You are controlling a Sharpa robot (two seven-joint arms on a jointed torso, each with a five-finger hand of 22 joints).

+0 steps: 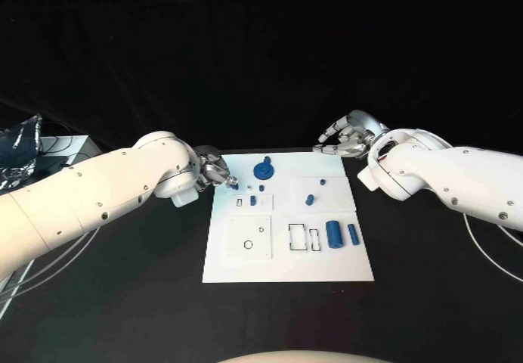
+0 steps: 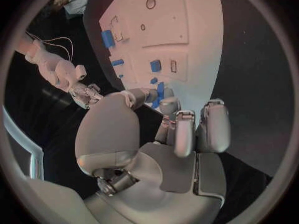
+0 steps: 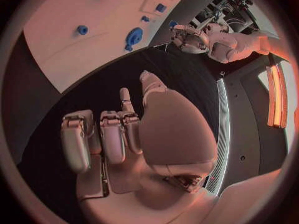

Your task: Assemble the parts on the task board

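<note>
Where flat, task board (image 1: 286, 257) seems matte.

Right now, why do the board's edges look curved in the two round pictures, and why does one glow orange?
Head view: the task board has straight edges, evenly lit against the dark table. Left wrist view: a fisheye lens bows those edges behind the left hand. Right wrist view: same bending, and warm orange light tints the board and the right hand.

r hand (image 3: 124, 134) curled over table, near task board (image 3: 69, 45).
</note>
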